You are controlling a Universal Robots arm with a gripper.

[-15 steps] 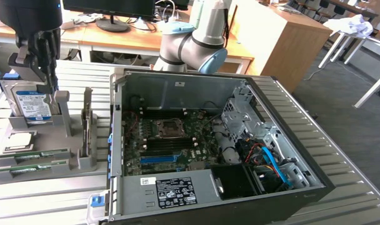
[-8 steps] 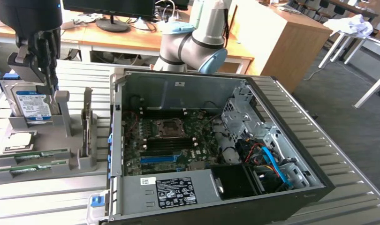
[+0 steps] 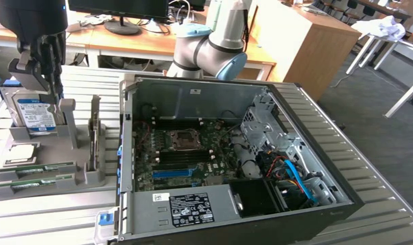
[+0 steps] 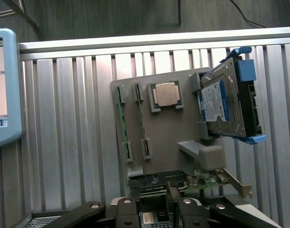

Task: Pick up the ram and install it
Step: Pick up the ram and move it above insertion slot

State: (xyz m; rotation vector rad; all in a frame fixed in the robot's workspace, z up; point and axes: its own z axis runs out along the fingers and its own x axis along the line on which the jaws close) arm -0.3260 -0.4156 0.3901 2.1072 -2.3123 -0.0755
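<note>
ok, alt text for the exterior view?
A robot gripper hangs over a grey holder with a hard drive and ram sticks. To the exterior view's right, an open computer case sits on the same slatted metal table.

We see a slatted metal table (image 3: 50, 217) nearest, wooden desks (image 3: 149, 43) and a wooden cabinet (image 3: 308, 46) beyond, grey carpet (image 3: 369, 102) and white table legs (image 3: 367, 48) at the exterior view's right.

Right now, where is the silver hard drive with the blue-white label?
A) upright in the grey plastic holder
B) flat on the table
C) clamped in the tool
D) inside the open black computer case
A: the silver hard drive stands on edge in the grey plastic holder, at the exterior view's left of the black computer case.
</note>
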